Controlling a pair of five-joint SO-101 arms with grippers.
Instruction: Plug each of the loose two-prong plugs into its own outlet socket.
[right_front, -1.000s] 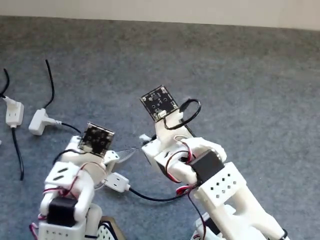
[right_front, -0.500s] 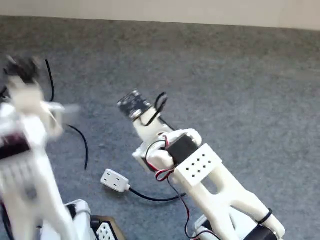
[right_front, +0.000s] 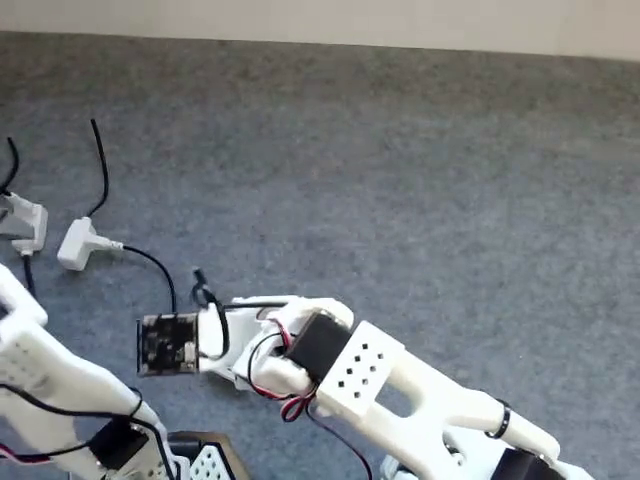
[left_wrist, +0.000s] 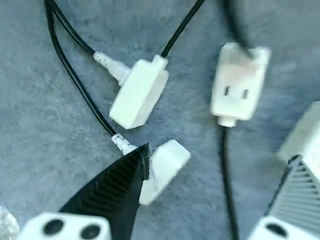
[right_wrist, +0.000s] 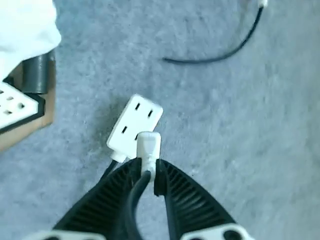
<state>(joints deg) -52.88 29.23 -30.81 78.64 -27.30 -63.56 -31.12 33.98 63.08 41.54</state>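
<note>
Claws differ here. The right claw (right_wrist: 148, 169) is clamped shut on a white two-prong plug (right_wrist: 148, 144), whose black cord runs back between the fingers. The plug's front end lies over the near corner of a white outlet block (right_wrist: 131, 122) that rests flat on the grey bench (right_wrist: 250, 150) with its slot pairs facing up. The prongs are hidden, so I cannot tell whether they sit in a slot. Beyond the block a loose black cord (right_wrist: 220, 54) curves across the bench. From above, the right arm (right_front: 350, 370) stretches low across the bench.

The left claw (left_wrist: 220, 156) hangs wide open and holds nothing. A white outlet block with a plug (left_wrist: 165, 167) in it lies just beside its dark finger (left_wrist: 115, 187). A second block with a plug (left_wrist: 140, 92) in it lies near it, a little farther out. A single white socket (left_wrist: 237, 82), slots up, sits apart from both plugs.
</note>
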